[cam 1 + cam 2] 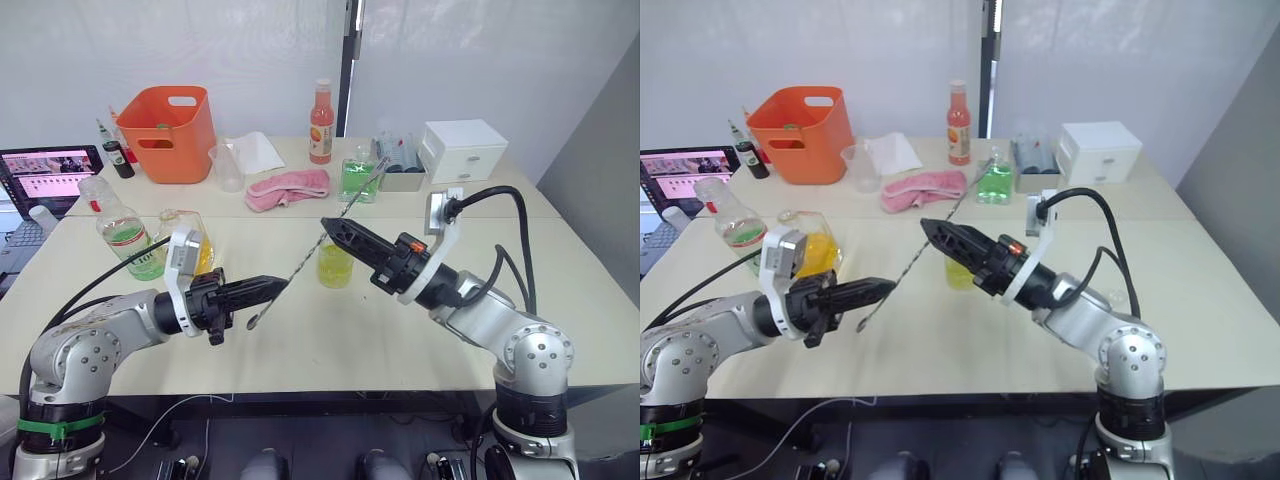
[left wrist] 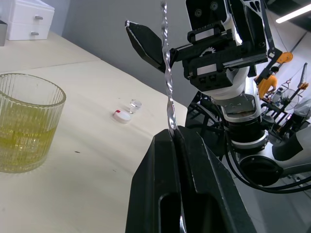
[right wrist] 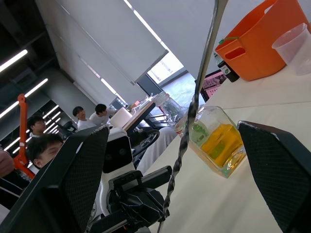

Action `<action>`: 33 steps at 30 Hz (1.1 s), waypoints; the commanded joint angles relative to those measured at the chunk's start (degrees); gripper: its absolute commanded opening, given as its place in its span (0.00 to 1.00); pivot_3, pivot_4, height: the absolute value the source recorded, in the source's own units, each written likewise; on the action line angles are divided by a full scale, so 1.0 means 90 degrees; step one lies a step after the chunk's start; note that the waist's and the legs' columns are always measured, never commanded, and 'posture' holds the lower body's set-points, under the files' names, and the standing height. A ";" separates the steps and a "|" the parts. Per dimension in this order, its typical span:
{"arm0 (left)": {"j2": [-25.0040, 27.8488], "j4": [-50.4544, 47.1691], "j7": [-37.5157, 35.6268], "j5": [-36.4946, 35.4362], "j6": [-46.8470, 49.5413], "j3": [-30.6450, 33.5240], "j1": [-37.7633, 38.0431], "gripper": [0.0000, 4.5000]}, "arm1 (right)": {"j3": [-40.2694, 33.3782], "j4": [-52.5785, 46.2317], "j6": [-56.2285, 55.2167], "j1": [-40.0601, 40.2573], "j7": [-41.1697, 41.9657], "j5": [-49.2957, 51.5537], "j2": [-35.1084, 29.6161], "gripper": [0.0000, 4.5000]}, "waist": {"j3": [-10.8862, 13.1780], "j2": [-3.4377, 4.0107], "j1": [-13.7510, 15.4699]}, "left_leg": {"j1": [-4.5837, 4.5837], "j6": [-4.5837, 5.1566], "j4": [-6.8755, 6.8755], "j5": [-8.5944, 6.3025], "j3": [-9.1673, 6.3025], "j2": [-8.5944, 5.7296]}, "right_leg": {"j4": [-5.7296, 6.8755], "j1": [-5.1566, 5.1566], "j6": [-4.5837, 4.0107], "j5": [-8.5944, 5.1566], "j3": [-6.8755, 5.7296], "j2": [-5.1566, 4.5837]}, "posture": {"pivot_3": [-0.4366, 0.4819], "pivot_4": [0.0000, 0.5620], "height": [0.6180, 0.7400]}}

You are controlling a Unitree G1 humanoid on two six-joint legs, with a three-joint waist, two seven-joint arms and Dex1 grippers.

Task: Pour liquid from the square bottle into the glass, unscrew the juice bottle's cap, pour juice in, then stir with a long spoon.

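My left gripper [image 1: 280,283] is shut on the long spoon [image 1: 305,258] near its bowl end, holding it above the table. The twisted stem slants up and away towards the back. My right gripper [image 1: 328,225] is open, and the stem [image 3: 187,131] passes between its spread fingers. Behind the spoon stands the glass [image 1: 335,262], partly filled with yellow-green liquid. The square bottle [image 1: 197,245] with yellow-orange contents sits behind my left wrist. The juice bottle [image 1: 125,235] with its green label stands at the left. A small white cap [image 2: 121,115] lies on the table beside a glass stopper [image 2: 134,103].
Along the back stand an orange basket [image 1: 170,130], a cloudy plastic cup [image 1: 228,168], a pink cloth [image 1: 288,187], an orange-red bottle [image 1: 320,122], a green-filled square bottle [image 1: 358,178] and a white drawer box [image 1: 462,150]. A laptop [image 1: 45,175] sits far left.
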 commanded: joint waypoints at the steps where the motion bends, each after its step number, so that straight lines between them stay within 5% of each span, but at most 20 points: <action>1: 0.0082 -0.0192 -0.0033 -0.0114 -0.0073 0.0036 -0.0086 0.01 | -0.0013 -0.0172 -0.0210 -0.0099 0.0015 0.0135 -0.0003 1.00 | 0.0000 0.0000 0.0001 | 0.0000 0.0000 0.0000 0.0000 0.0000 0.0000 | 0.0000 0.0000 0.0000 0.0000 0.0000 0.0000 | 0.48 0.27 0.79; 4: 0.0094 -0.0182 -0.0040 -0.0100 -0.0087 0.0040 -0.0081 0.00 | 0.0026 -0.0163 -0.0263 -0.0106 0.0014 0.0126 -0.0006 0.94 | 0.0000 0.0000 0.0002 | 0.0000 0.0000 0.0000 0.0000 0.0000 0.0000 | -0.0001 0.0000 0.0000 0.0000 0.0000 -0.0001 | 0.48 0.27 0.79; 17: 0.0165 -0.0167 -0.0108 -0.0003 -0.0127 0.0001 -0.0049 0.00 | 0.0094 -0.0126 -0.0416 -0.0190 -0.0012 0.0155 0.0012 0.01 | 0.0000 0.0000 0.0002 | -0.0001 0.0000 -0.0001 0.0000 0.0000 0.0000 | -0.0002 -0.0001 0.0000 0.0000 0.0000 -0.0001 | 0.48 0.27 0.79; 28: 0.0323 -0.0078 0.0088 0.0215 -0.0132 -0.0176 -0.0118 0.00 | 0.0080 -0.0139 -0.0463 -0.0171 -0.0154 0.0061 -0.0038 0.01 | 0.0000 0.0000 0.0005 | -0.0003 0.0000 -0.0002 0.0000 0.0000 0.0000 | -0.0003 -0.0002 -0.0001 -0.0001 0.0000 -0.0002 | 0.48 0.27 0.79; 33: 0.0277 -0.0044 0.0181 0.0273 -0.0222 -0.0153 -0.0171 0.36 | 0.0055 -0.0131 -0.0514 -0.0161 -0.0236 -0.0061 -0.0082 0.00 | 0.0000 0.0000 0.0001 | -0.0003 0.0000 -0.0003 0.0000 0.0000 0.0001 | -0.0005 -0.0003 -0.0001 -0.0001 0.0000 -0.0001 | 0.48 0.27 0.79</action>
